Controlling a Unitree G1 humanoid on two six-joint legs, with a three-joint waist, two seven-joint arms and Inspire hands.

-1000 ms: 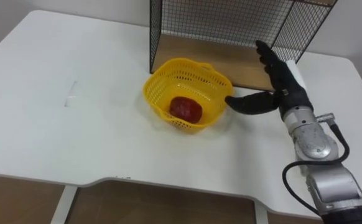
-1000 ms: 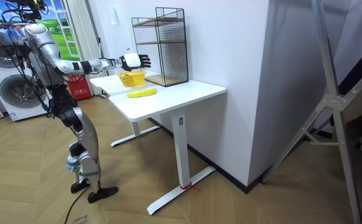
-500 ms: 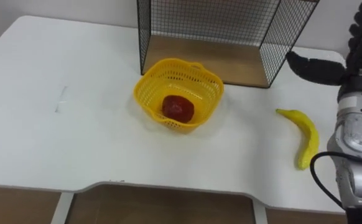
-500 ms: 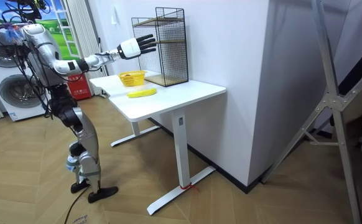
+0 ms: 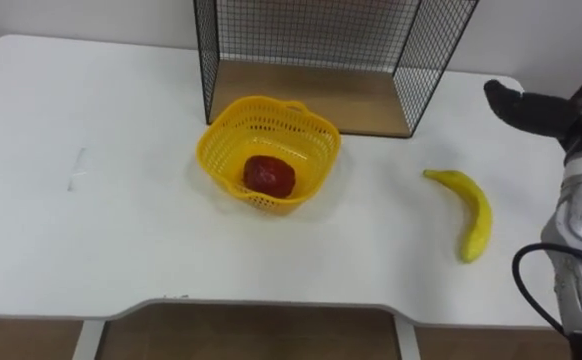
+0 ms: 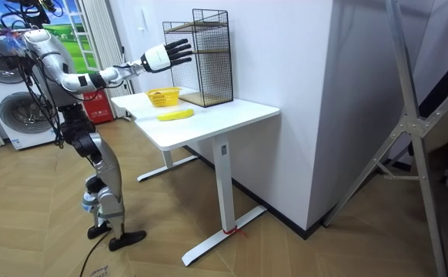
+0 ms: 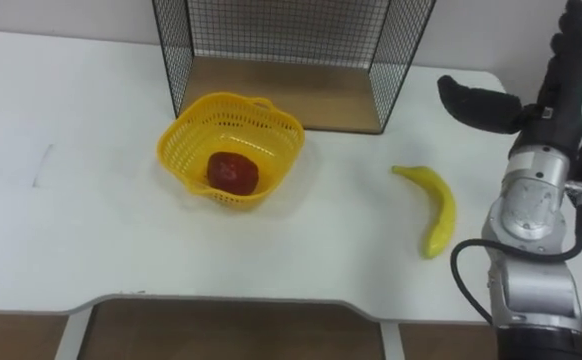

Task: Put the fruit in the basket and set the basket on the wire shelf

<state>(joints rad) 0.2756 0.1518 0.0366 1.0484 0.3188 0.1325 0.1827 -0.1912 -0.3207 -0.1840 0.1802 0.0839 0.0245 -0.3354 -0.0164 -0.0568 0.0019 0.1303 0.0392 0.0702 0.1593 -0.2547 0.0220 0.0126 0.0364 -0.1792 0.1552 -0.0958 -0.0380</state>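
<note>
Right hand, fingers spread — yellow lattice basket holding round red fruit, curved banana

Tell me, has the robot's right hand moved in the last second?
Yes. The right hand has risen from just above the basket to about halfway up the wire shelf.

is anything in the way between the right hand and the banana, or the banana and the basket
Nothing visible. The right hand is open, raised right of the banana; only bare table lies between banana and basket.
</note>
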